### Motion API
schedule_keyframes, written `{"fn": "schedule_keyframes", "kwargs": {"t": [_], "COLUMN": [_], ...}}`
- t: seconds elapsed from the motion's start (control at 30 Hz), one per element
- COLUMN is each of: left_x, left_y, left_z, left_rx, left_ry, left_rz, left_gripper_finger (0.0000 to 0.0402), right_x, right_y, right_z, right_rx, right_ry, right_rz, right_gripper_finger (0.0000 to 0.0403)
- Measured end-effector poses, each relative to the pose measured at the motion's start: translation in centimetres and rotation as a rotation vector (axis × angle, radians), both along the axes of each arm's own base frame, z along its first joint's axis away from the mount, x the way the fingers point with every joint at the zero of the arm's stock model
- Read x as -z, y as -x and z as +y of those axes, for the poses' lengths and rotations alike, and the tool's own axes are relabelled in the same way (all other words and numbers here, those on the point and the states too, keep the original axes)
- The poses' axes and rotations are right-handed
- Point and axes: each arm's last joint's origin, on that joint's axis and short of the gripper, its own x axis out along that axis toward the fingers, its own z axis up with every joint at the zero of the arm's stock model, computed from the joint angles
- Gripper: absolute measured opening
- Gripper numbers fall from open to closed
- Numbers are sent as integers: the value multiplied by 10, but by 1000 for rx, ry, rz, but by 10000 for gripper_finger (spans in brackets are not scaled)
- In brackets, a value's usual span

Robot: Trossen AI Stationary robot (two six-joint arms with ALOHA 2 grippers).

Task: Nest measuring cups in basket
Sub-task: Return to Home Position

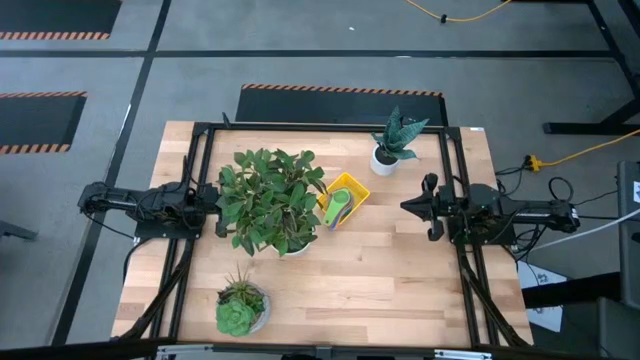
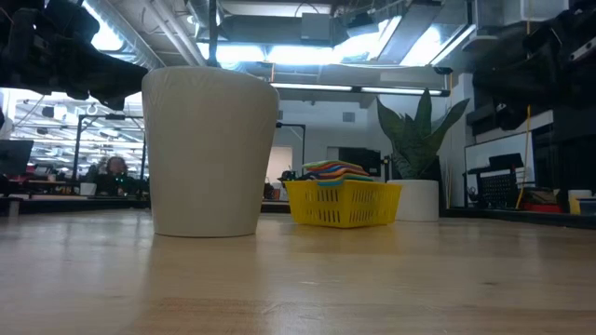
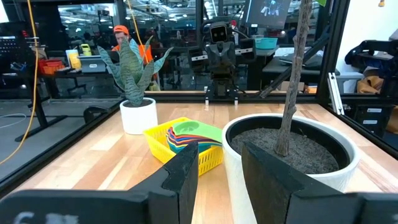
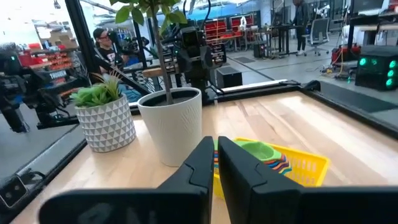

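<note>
**Cups nested in the basket, both arms back at the worktop's sides**

From above: my left end effector [image 1: 212,199] sits at the left side of the worktop [image 1: 400,290], against the foliage of the big leafy plant [image 1: 270,200]. My right end effector [image 1: 408,205] sits at the right side, pointing inward. The measuring cups [image 1: 337,207] lie stacked in the yellow basket [image 1: 357,187], green cup on top, just right of the leafy plant and well apart from both end effectors.

From worktop height: the basket [image 2: 340,207] stands on the wood between a large white pot [image 2: 209,149] and a snake plant [image 2: 419,130], with the coloured cups [image 2: 335,169] rising above its rim.

From my left wrist: my fingers [image 3: 183,177] stand parted and hold nothing; the basket lies beyond them, beside the white pot.

From my right wrist: my fingers [image 4: 202,162] are pressed nearly together and hold nothing, with the basket just past them.
</note>
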Motion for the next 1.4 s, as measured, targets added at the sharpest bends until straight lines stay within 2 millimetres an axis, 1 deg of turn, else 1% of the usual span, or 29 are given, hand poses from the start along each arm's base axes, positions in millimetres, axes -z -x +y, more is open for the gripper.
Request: {"fn": "schedule_keyframes", "kwargs": {"t": [0.1,0.27,0.5,1.4], "left_x": [0,0,0,0], "left_y": [0,0,0,0], "left_z": [0,0,0,0], "left_rx": [0,0,0,0], "left_ry": [0,0,0,0], "left_rz": [0,0,0,0], "left_gripper_finger": [117,117,117,117], "right_x": [0,0,0,0], "right_y": [0,0,0,0], "right_z": [0,0,0,0], "right_rx": [0,-4,-7,-7], "right_ry": [36,27,82,79], "right_rz": [1,1,1,2], "right_gripper_finger": [27,27,27,27]}}
